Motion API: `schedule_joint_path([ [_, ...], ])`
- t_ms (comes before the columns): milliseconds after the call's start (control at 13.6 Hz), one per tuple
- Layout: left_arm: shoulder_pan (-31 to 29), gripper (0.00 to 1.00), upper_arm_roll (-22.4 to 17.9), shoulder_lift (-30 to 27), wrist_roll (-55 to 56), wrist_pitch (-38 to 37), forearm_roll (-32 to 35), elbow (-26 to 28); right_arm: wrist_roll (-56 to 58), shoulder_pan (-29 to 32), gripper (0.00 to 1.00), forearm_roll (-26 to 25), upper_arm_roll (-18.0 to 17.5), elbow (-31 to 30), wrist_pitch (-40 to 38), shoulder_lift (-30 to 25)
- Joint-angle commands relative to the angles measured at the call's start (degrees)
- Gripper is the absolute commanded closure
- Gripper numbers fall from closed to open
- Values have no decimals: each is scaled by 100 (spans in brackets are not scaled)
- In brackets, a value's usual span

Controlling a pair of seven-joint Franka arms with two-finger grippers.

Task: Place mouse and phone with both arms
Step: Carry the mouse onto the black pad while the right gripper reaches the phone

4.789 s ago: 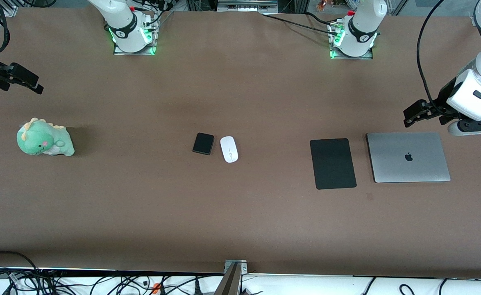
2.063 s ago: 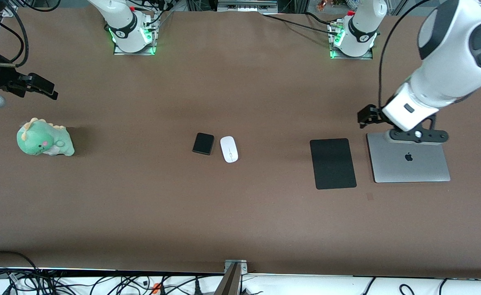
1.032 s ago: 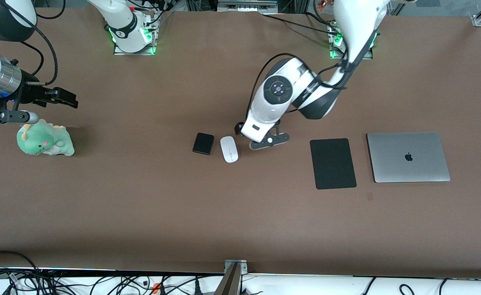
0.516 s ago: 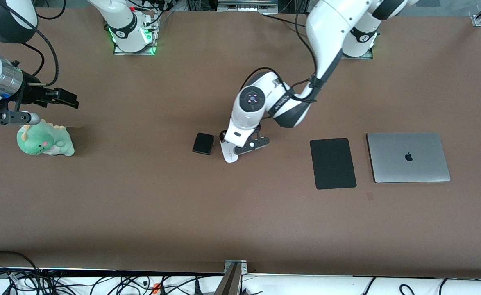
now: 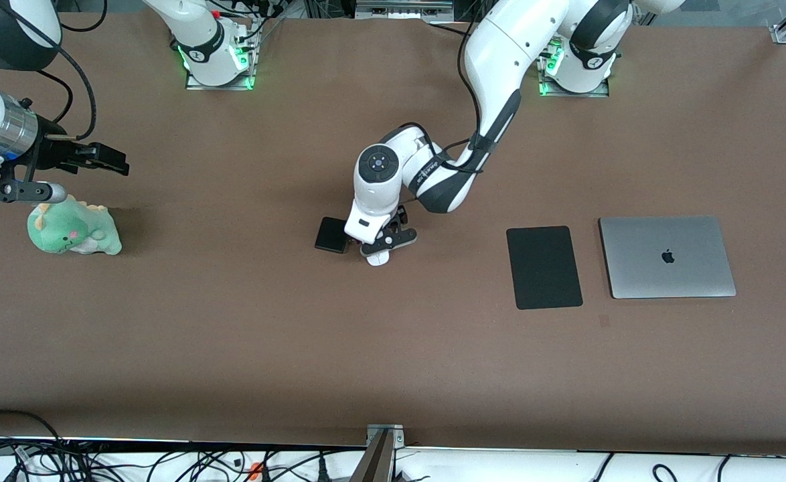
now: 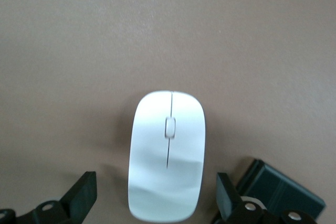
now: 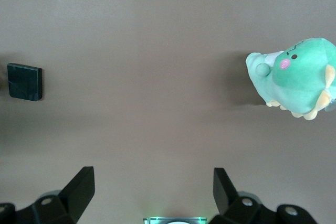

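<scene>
The white mouse (image 6: pixel 167 156) lies at the table's middle, and only its tip (image 5: pixel 379 260) shows under the left arm's hand in the front view. My left gripper (image 6: pixel 155 198) hangs open over it, one finger (image 6: pixel 84 195) on each side with a gap to the mouse. The black phone (image 5: pixel 330 234) lies beside the mouse toward the right arm's end, and its corner (image 6: pixel 275 190) shows past one finger. My right gripper (image 5: pixel 115 161) waits open with nothing between its fingers (image 7: pixel 81 187), over the table near a plush toy. The phone (image 7: pixel 24 81) shows small in its view.
A green plush dinosaur (image 5: pixel 71 227) sits at the right arm's end of the table. A thin black mouse pad (image 5: pixel 543 266) and a shut silver laptop (image 5: pixel 667 256) lie side by side toward the left arm's end.
The left arm has swept from the laptop across the table and now hangs over the mouse, covering most of it. The right gripper came down a little earlier and is now still.
</scene>
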State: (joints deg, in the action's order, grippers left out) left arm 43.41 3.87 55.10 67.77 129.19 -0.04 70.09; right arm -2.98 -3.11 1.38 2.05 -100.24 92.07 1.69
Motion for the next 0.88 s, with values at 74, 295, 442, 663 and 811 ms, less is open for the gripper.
schedule_joint_path([
  [74,36,0,-53,246,0,62,83,-321,-36,12,0,-76,-12,22,-101,-29],
  [295,10,36,-53,264,-376,62,83,-321,-45,12,0,-76,-12,13,-101,-29],
  [442,-51,64,-53,238,-764,27,75,-321,-45,12,0,-41,-3,22,-162,-29],
  [663,-130,78,-44,194,-791,-16,57,-321,-27,12,0,-76,-3,13,-163,-29],
  [811,-463,78,-36,36,-870,-104,92,-321,-18,21,0,-76,5,22,-171,-20],
])
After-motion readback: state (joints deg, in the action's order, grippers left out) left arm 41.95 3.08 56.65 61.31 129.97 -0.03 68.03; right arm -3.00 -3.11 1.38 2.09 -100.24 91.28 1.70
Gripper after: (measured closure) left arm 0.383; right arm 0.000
